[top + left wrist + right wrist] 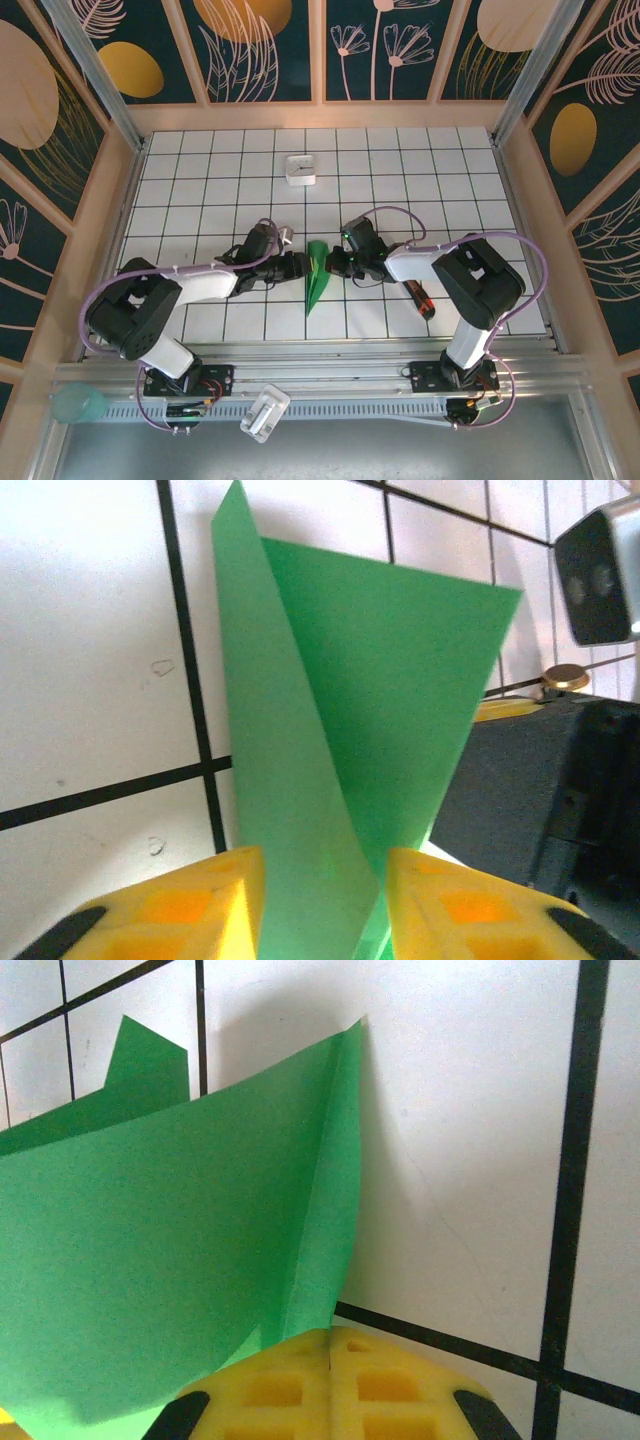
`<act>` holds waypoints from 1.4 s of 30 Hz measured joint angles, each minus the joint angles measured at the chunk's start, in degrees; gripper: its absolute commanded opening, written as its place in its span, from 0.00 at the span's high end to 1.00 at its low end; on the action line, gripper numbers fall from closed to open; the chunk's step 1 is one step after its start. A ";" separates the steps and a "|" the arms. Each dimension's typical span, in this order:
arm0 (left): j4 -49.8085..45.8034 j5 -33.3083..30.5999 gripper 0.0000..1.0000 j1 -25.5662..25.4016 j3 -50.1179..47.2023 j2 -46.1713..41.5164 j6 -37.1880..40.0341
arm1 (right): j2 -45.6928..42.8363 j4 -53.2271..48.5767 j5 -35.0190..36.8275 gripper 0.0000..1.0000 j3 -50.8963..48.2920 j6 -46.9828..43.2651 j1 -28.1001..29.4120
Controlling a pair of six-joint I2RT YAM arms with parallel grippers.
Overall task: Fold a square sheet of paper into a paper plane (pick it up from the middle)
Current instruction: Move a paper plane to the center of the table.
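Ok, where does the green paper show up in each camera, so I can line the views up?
Top external: green paper at table centre, a narrow dart between the left gripper and the right gripper.
Left wrist: the paper mid-frame, rising from between the left gripper's spread yellow fingers.
Right wrist: the paper across the left half, pinched in the shut right gripper.
Shared landmark: black grid lines on the white table.

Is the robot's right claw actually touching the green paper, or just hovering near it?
Touching. The right wrist view shows the right gripper shut on the crease of the green paper, with no gap between them.
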 measured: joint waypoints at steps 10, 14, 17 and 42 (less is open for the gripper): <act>-0.55 -0.94 0.97 0.87 1.60 1.97 0.55 | 0.00 -0.07 0.00 1.00 0.00 -1.33 -1.05; 2.34 -1.33 1.00 2.36 1.27 2.19 -1.51 | -0.02 -0.13 -0.13 1.00 0.00 -2.97 -3.19; 6.23 -1.55 1.00 2.97 0.09 2.78 -4.37 | -0.02 -0.13 -0.70 1.00 0.00 -4.11 -5.05; 13.07 -4.15 0.44 4.76 -3.26 2.23 -10.78 | 0.20 -3.06 -5.01 0.60 3.78 -9.14 -11.02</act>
